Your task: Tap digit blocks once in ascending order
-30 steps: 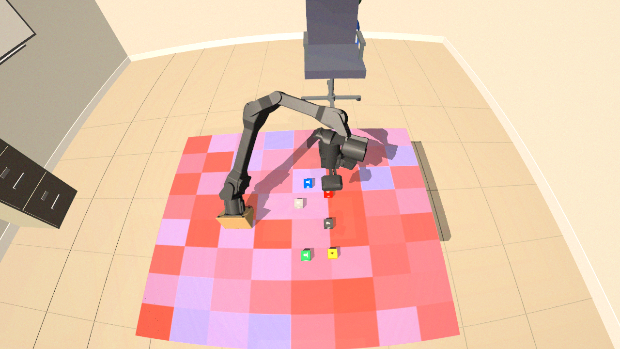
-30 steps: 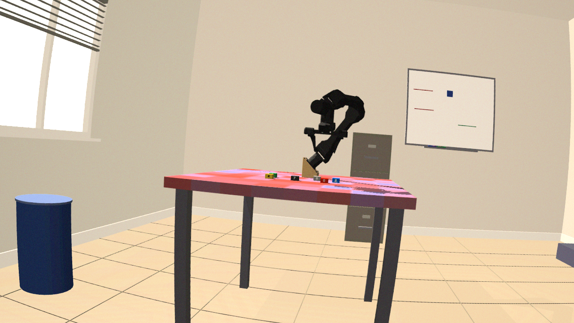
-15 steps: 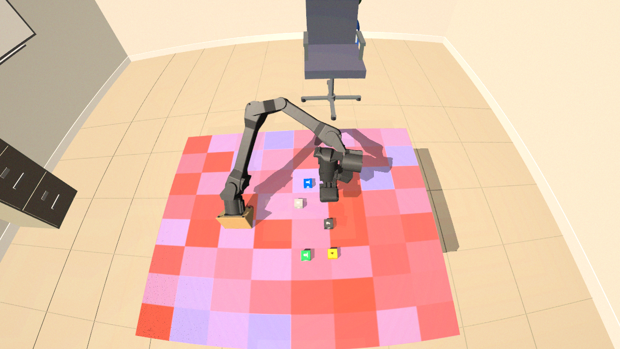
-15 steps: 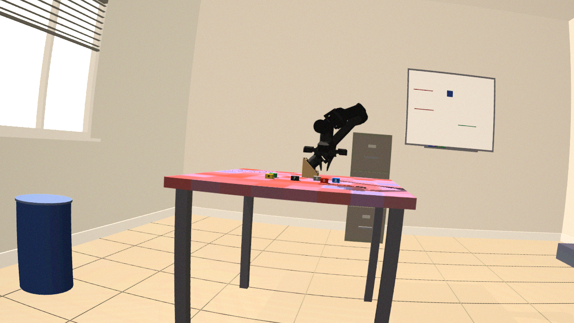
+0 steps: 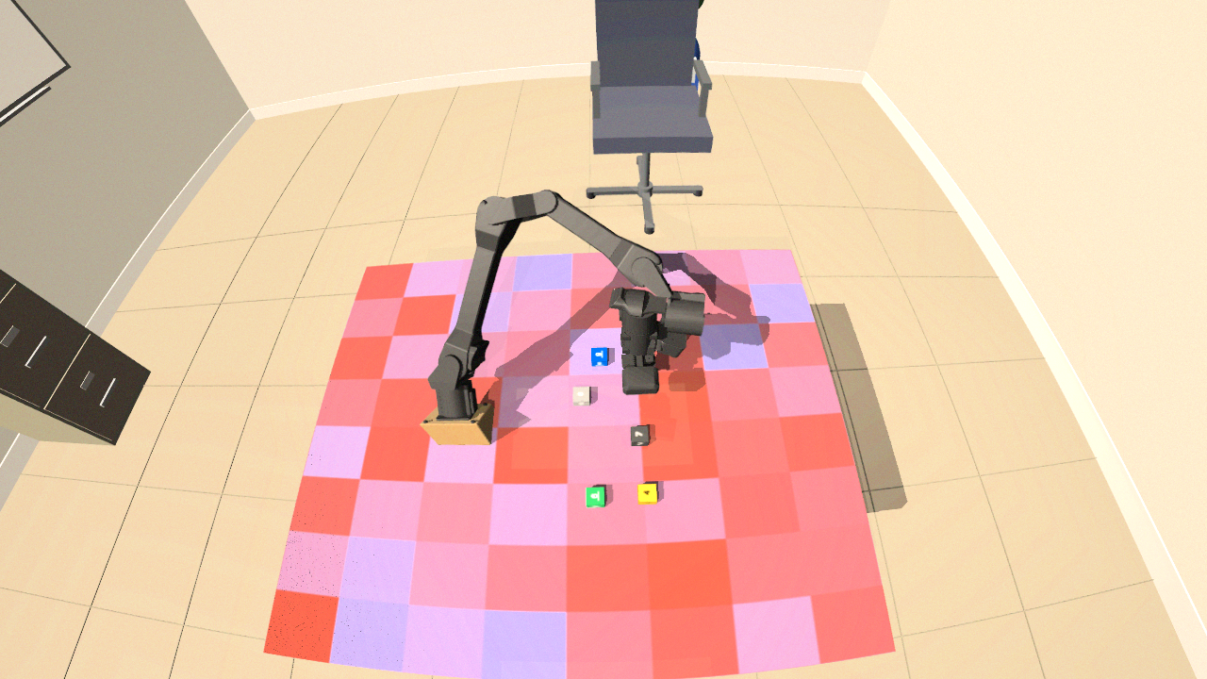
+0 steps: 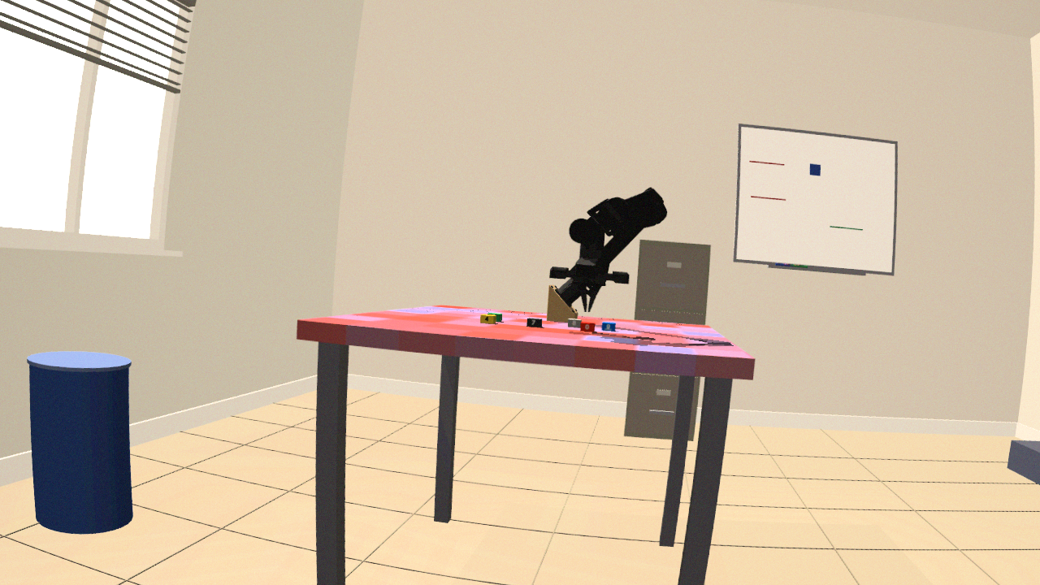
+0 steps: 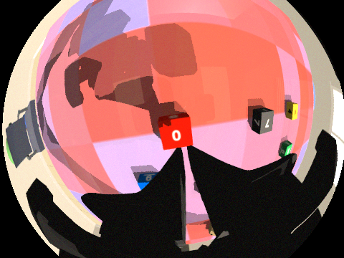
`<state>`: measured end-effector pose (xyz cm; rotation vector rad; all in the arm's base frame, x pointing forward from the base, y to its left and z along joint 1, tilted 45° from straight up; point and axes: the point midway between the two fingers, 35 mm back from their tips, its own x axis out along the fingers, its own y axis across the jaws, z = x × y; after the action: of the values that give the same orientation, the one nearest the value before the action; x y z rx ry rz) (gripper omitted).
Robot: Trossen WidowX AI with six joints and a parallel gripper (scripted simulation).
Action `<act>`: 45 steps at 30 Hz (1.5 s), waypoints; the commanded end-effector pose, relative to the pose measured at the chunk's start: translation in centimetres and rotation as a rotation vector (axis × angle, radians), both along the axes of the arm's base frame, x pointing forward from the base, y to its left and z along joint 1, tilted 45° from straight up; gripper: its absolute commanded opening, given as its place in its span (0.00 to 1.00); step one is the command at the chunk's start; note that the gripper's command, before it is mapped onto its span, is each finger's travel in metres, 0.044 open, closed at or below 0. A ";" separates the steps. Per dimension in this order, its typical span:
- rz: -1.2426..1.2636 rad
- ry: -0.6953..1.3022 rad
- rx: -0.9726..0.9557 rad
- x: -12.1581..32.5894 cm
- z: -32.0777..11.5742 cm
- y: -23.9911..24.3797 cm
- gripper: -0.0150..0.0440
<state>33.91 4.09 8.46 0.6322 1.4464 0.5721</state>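
Observation:
My gripper (image 6: 587, 309) (image 7: 185, 151) is shut with nothing between its tips, pointing down just above the red block (image 6: 587, 327) (image 7: 175, 125), marked 0. The arm hides that block in the top view. The blue block (image 5: 599, 356) (image 6: 608, 327) (image 7: 144, 183) is partly behind a finger in the wrist view. The white block (image 5: 581, 395) (image 6: 574, 322) sits closer to the arm base. The dark grey block (image 5: 639, 436) (image 6: 534, 322) (image 7: 262, 120) shows 7, the yellow block (image 5: 647, 492) (image 6: 487, 318) (image 7: 292, 110) shows 4. The green block (image 5: 595, 497) (image 7: 285, 148) is beside yellow; its digit is unclear.
The arm base (image 5: 458, 426) stands on the left of the checkered table (image 5: 607, 573) (image 6: 436, 341) in the top view. The blue and white blocks are the red block's near neighbours. An office chair (image 5: 652, 113) is beyond the table's far edge.

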 end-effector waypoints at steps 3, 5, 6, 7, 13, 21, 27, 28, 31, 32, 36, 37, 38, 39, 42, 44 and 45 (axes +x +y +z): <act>-0.002 0.001 0.004 0.1 -0.5 0.6 0.29; -0.002 0.001 0.004 0.1 -0.7 0.8 0.29; -0.002 0.001 0.004 0.1 -0.8 0.9 0.29; -0.002 0.001 0.004 0.1 -0.9 1.0 0.29; -0.002 0.001 0.005 0.1 -1.6 1.7 0.29; -0.002 0.001 0.006 0.2 -2.1 2.2 0.29; -0.003 0.001 0.003 0.1 -0.6 0.6 0.29; -0.003 0.001 0.004 0.0 -0.1 0.2 0.29; -0.002 0.001 0.004 0.0 0.0 0.1 0.29; -0.002 0.001 0.004 0.0 0.0 0.1 0.29; -0.003 0.002 0.000 0.1 2.3 -2.3 0.29; -0.003 0.002 -0.001 0.1 3.3 -3.3 0.29; -0.003 0.003 -0.001 -0.1 4.3 -4.3 0.29; -0.003 0.003 0.000 -0.2 5.1 -5.0 0.29; -0.002 0.003 0.001 -0.4 5.7 -5.6 0.29; -0.002 0.003 0.001 -0.4 5.7 -5.6 0.29; -0.002 0.003 0.001 -0.4 5.7 -5.6 0.29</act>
<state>33.87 -0.73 13.30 0.6421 1.4385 0.5638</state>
